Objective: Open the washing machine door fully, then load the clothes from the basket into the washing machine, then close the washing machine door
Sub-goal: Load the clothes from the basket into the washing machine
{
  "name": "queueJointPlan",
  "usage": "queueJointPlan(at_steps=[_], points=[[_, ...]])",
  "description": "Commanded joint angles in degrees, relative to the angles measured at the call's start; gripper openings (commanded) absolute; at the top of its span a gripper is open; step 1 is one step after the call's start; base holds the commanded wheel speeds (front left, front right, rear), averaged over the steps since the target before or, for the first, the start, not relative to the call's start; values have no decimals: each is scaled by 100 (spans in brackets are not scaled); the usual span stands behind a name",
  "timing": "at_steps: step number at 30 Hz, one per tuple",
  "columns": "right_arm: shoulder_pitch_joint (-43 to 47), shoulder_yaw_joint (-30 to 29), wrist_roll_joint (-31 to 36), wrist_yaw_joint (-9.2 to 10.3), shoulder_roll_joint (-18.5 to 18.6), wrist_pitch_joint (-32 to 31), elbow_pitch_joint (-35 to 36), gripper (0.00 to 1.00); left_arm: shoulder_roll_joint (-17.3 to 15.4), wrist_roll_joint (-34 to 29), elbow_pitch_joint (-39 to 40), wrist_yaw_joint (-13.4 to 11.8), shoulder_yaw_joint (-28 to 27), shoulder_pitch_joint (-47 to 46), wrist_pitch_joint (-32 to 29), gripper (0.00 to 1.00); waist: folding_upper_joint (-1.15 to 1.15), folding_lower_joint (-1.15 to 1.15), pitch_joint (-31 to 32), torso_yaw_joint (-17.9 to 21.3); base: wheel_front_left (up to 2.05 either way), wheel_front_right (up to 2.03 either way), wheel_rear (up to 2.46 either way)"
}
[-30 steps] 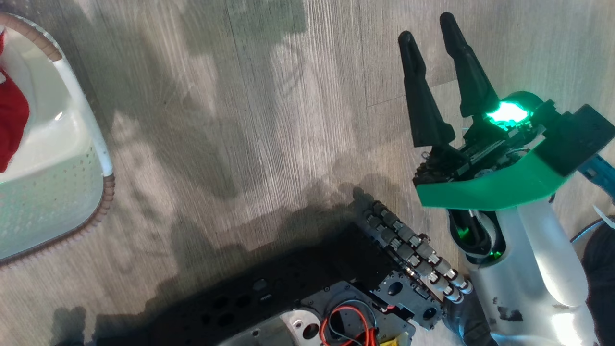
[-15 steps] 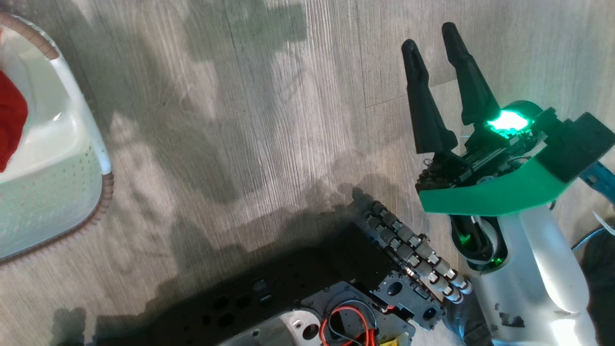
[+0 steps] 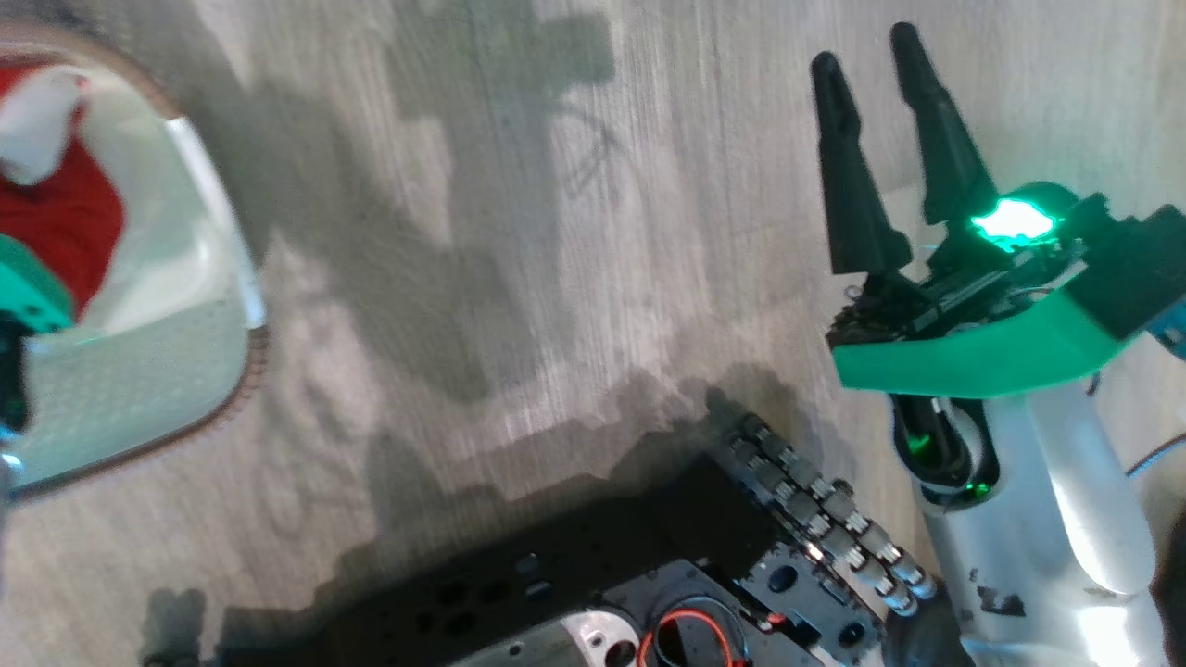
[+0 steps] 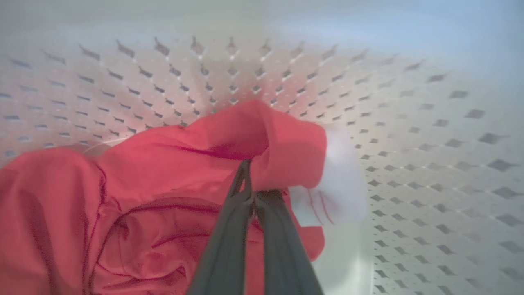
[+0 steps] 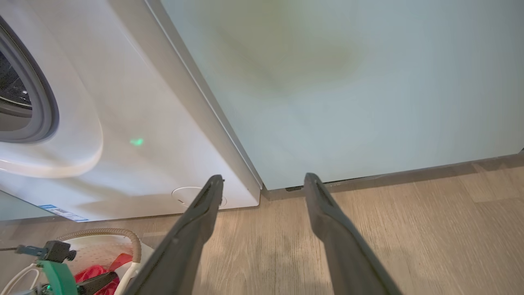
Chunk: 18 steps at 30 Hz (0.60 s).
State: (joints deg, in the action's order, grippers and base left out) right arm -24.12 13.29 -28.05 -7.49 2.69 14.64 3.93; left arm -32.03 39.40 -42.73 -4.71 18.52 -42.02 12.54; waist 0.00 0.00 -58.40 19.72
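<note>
Your left wrist view puts the clothes point(image 4: 163, 205) right at the left gripper point(image 4: 250, 189). Its two fingers are pressed together, with a fold of red fabric pinched at their tips. A white panel with thin red stripes point(image 4: 339, 184) sits just to the right of the tips in that view. Beyond and around the bundle you see the perforated wall of the basket point(image 4: 409, 155), so this gripper is down inside it.

The head view gives you the layout instead. The basket point(image 3: 218, 278) lies well off to the left of the right gripper point(image 3: 864, 46), with the clothes point(image 3: 65, 222) inside it. A green piece of the left arm point(image 3: 28, 296) crosses the basket at the picture's edge. The right gripper hangs over bare wood floor point(image 3: 556, 278), fingers well apart and nothing between them.

The right wrist view shows what lies ahead of the right gripper point(image 5: 264, 177). The washing machine point(image 5: 143, 102) stands ahead and to the left, with its grey door seal point(image 5: 41, 102) at the far left. Its round flap point(image 5: 184, 196) sits just behind one fingertip. A pale teal cabinet point(image 5: 348, 82) is straight ahead. The basket point(image 5: 123, 237) stands on the floor low to the left. The blue sticker point(image 5: 61, 211) on the washer's front carries writing too small to read.
</note>
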Motion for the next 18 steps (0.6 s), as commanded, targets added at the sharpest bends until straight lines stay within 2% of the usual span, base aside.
queueJointPlan(at_steps=[1, 11, 18], points=[[212, 15, 93, 0, 19, 36, 120, 100, -110, 21, 283, -82, -156, 307, 78, 0, 0, 0, 242, -244, 0, 0, 0], [505, -520, 767, 0, 19, 36, -18, 100, 383, -165, 2269, -648, -264, 1439, 234, 0, 0, 0, 1355, -1042, 0, 0, 0], [751, -818, 1078, 0, 19, 13, -147, 100, 642, -528, 3406, -882, -325, 1895, 244, 0, 0, 0, 2177, -1393, 0, 0, 0]])
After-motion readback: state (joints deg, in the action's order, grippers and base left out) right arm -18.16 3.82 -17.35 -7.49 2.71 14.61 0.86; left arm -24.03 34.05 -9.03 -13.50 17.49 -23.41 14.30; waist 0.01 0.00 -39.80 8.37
